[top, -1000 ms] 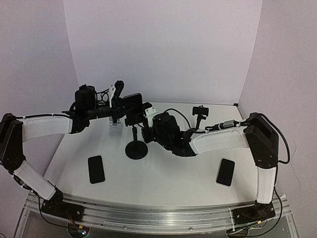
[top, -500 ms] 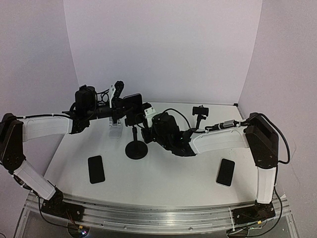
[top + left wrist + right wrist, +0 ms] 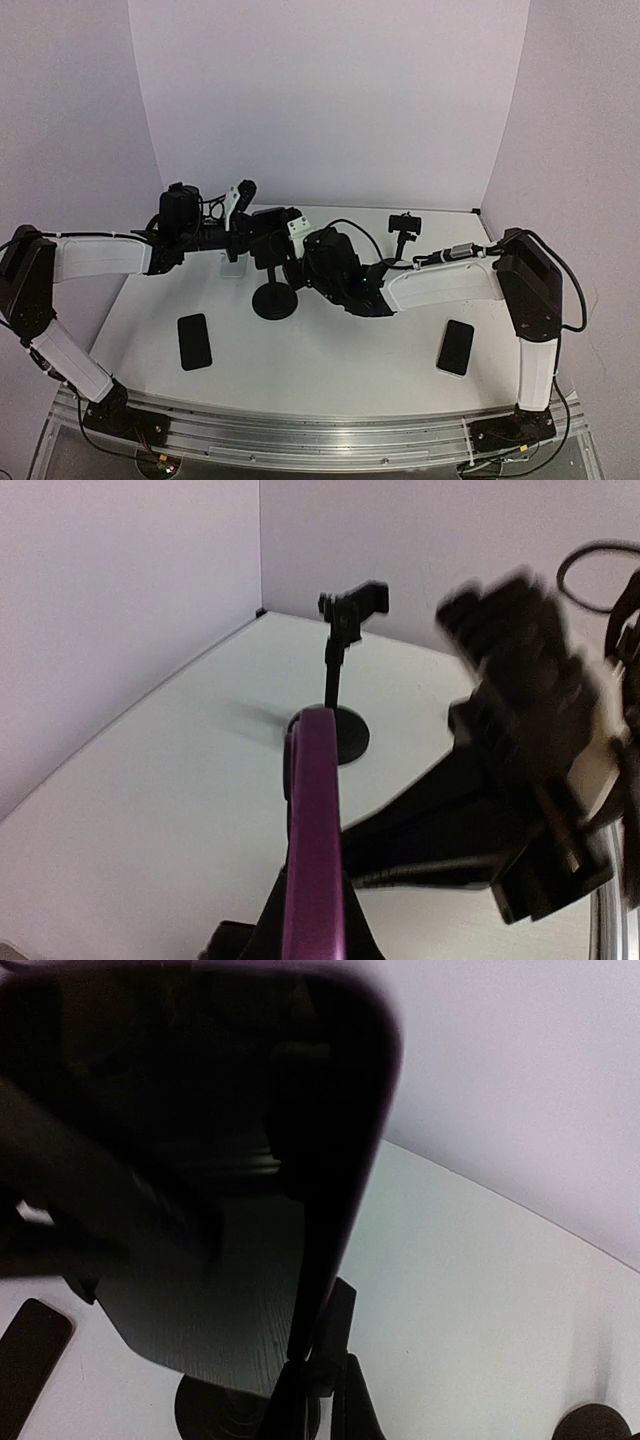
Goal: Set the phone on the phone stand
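- Both arms reach in over the middle of the white table (image 3: 340, 370), and their wrists meet above the black round-based phone stand (image 3: 274, 301).
- The phone in the purple case (image 3: 267, 221) is up in the air, right over that stand's pole. Whether it touches the cradle, I can't tell.
- Through the left wrist camera the phone shows edge-on, a purple strip rising roughly upright.
- The left gripper (image 3: 245, 222) comes at the phone from 9 o'clock and pinches its lower end between its fingers.
- The right gripper (image 3: 292, 233) sits just beside the phone at 3 o'clock. Its fingers are pressed together, low by the stand's top, and I can't make out whether anything is caught between them.
- Through the right wrist camera the phone's dark screen fills most of the view, with the stand's base below it.
- A bare black phone (image 3: 194, 341) lies flat at 8 o'clock from the stand, well apart from it.
- A dark phone with a pale edge (image 3: 456, 347) lies flat at 4 o'clock, near the right arm.
- A smaller black stand (image 3: 404, 232) with a clamp head stands at 2 o'clock, near the far wall.
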